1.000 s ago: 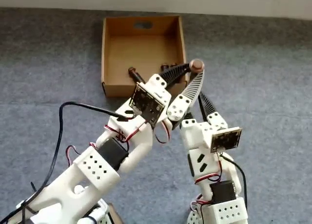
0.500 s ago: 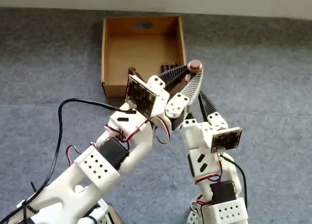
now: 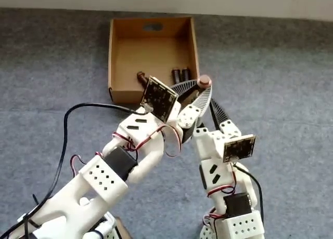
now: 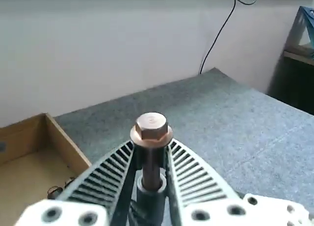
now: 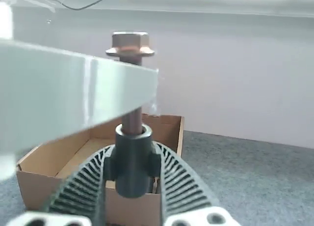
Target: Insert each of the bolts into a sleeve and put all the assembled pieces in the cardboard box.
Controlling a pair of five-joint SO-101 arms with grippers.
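My left gripper (image 4: 151,159) is shut on a brown hex-head bolt (image 4: 151,132), which stands upright with its head on top. The bolt's shank enters the dark grey sleeve (image 5: 131,159) just below. My right gripper (image 5: 131,172) is shut on that sleeve. In the high view both grippers meet at the bolt (image 3: 204,82), just off the near right corner of the cardboard box (image 3: 117,57). Inside the box lie assembled pieces (image 3: 180,74) by the near right wall, and another bolt piece (image 3: 142,77) near the front wall.
Grey carpet (image 3: 281,78) covers the table all round. The left arm's black cable (image 3: 66,130) loops over the carpet at the near left. A pale wall runs behind the box.
The bolt and the left gripper have moved slightly down and toward the arms, away from the box corner. The left wrist has rotated, and both grips have held.
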